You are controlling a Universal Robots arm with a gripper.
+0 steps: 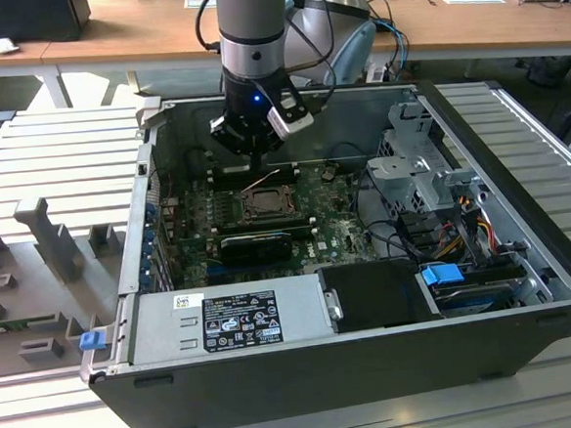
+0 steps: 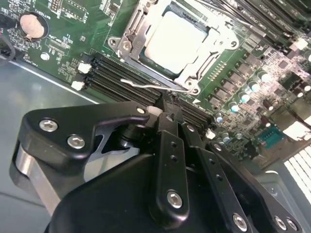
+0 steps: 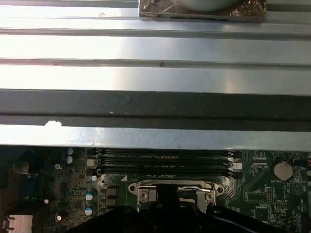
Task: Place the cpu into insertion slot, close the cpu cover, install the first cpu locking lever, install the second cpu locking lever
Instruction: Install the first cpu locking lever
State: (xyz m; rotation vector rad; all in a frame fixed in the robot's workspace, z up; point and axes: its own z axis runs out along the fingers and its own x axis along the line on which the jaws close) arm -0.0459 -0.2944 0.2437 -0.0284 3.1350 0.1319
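In the second wrist view the pale silvery cpu (image 2: 175,39) lies flat in the insertion slot (image 1: 265,204) on the green board. The grey metal cpu cover (image 2: 138,29) lies down around it, with the chip showing through its cut-out. A thin wire locking lever (image 2: 141,84) runs along the socket's edge nearest the fingers. My gripper (image 2: 167,104) is shut with nothing in it, its tips close above that lever. In the exterior view the gripper (image 1: 252,150) hangs just behind the socket inside the open computer case. The socket's metal surround (image 3: 177,187) also appears in the first wrist view.
Long black memory slots (image 2: 112,73) lie between the socket and the case wall. A coin battery (image 2: 31,26) sits on the board. The power supply (image 1: 234,316), drive cage (image 1: 414,166) and coloured cables (image 1: 462,211) crowd the case. A ribbed grey table (image 1: 56,161) surrounds it.
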